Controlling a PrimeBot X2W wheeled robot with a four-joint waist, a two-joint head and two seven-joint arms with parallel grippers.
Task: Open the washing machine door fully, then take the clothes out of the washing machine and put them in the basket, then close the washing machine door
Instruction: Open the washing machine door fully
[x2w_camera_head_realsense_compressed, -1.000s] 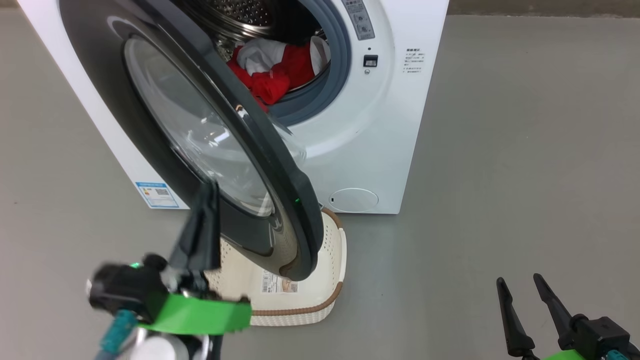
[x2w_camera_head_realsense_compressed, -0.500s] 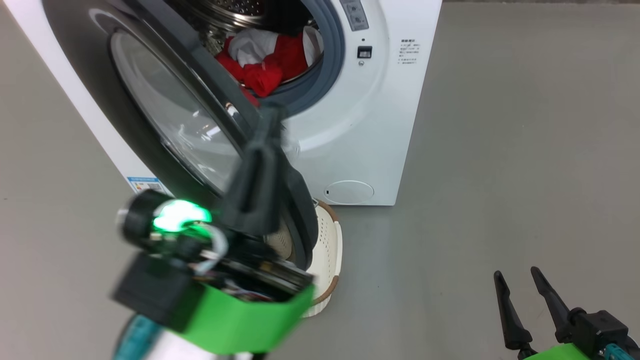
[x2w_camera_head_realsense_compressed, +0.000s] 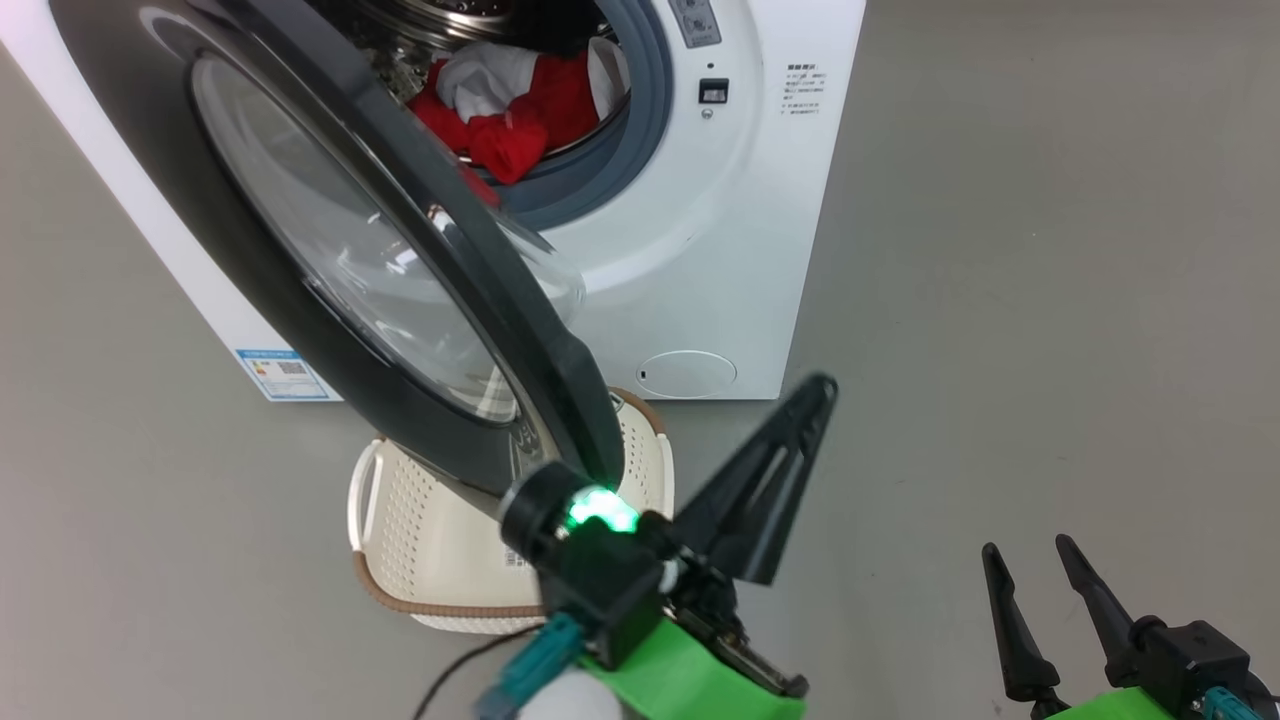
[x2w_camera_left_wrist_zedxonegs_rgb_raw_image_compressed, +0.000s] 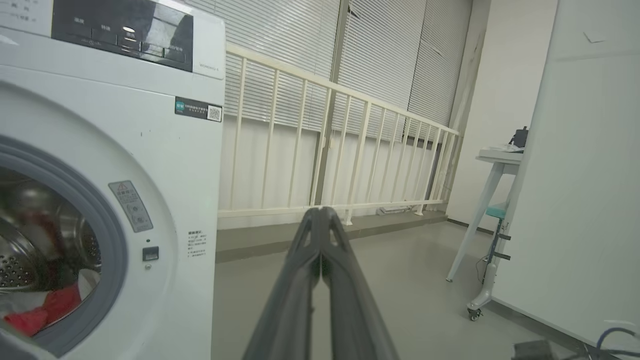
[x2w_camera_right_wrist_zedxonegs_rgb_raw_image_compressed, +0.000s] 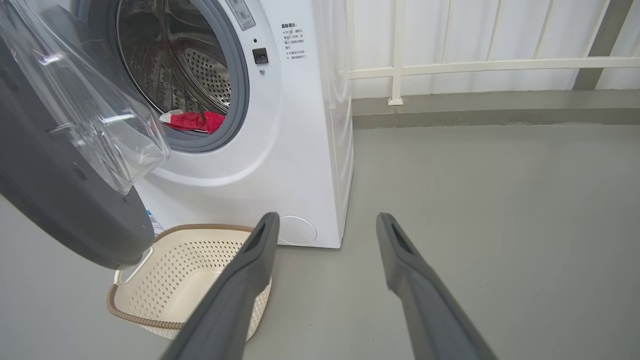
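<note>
Progress check, starting closest to the robot. The right pincer (x2w_camera_head_realsense_compressed: 1028, 548) sits well out in front of the washing machine (x2w_camera_head_realsense_compressed: 720, 230), off past its right-hand front corner. Its fingers are spread wide with nothing between them. The left pincer (x2w_camera_head_realsense_compressed: 818, 392) is closer to the machine, hanging in the air in front of the bottom corner by the little round flap. Its fingers are pressed flat together and it's holding nothing. It isn't touching the door either, and the left wrist view has it (x2w_camera_left_wrist_zedxonegs_rgb_raw_image_compressed: 320, 212) aimed past the machine's front at the railing.

The basket (x2w_camera_head_realsense_compressed: 420, 520) is on the floor right up against the foot of the machine. I can't see anything in it apart from a bit of paper label, so no laundry has gone in yet.

The washing machine door (x2w_camera_head_realsense_compressed: 350, 270) is swung out from the machine's front and hangs over the basket. I'd call it open but not fully, so step one looks only partly done.

The clothes (x2w_camera_head_realsense_compressed: 500, 110) are a red and white heap just inside the mouth of the machine's drum, behind the door and well away from both pincers. So my read is: finish opening the door, then unload, then close it.
</note>
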